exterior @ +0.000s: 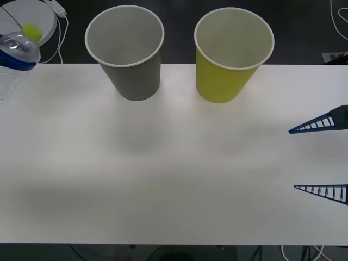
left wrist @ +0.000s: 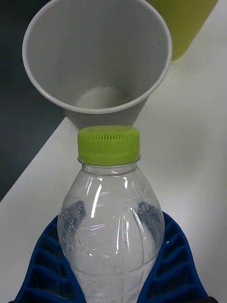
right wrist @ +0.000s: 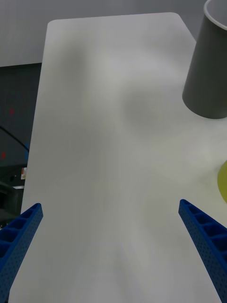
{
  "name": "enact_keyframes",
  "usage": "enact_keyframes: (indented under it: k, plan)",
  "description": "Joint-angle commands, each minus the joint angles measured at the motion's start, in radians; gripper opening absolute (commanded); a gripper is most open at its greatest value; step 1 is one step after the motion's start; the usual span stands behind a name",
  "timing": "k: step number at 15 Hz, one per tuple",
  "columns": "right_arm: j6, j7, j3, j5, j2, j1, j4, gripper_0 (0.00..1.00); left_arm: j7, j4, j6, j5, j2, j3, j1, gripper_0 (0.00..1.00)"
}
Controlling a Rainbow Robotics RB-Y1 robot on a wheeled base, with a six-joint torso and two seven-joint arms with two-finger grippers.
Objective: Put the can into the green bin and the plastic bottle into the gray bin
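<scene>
My left gripper [left wrist: 113, 265] was clamped on the plastic bottle [left wrist: 112, 222], blue ribbed fingers [left wrist: 177, 265] bowed around both sides of its clear body, so the bottle was off the table and carried with me. Its long axis ran straight out from the gripper, yellow-green cap leading. Directly ahead of the cap stood the gray bin [left wrist: 99, 61], upright, mouth open and seemingly empty; the cap appeared still short of the rim, not yet over the opening. The green bin [left wrist: 187, 26] stood just beyond and to the side of the gray one, the two near each other but apart. In the front view the bottle [exterior: 17, 50] sat at the table's [exterior: 174, 179] far left corner, well apart from the gray bin [exterior: 126, 51]. Judgement: the left arm was the nearer one, and the coming move depended on carrying the cap forward along the bottle's own axis until it cleared the rim. My right gripper [exterior: 321, 157] waited at the right edge, fingers spread wide, holding nothing. No can noted on the table.
</scene>
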Motion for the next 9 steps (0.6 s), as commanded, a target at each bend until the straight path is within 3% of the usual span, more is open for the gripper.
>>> enact_keyframes:
  k: [1, 5, 9]
  plan:
    - [0.000, 0.000, 0.000, 0.000, 0.000, 0.000, 0.000, 1.00, 0.003, 0.048, -0.006, -0.001, 0.000, -0.075, -0.094, 0.00]
    - [0.000, 0.000, 0.000, 0.000, 0.000, 0.000, 0.000, 1.00, 0.008, 0.137, -0.083, -0.013, 0.000, -0.210, -0.294, 0.00]
    - [0.000, 0.000, 0.000, 0.000, 0.000, 0.000, 0.000, 1.00, 0.021, 0.214, -0.092, -0.017, -0.008, -0.391, -0.481, 0.00]
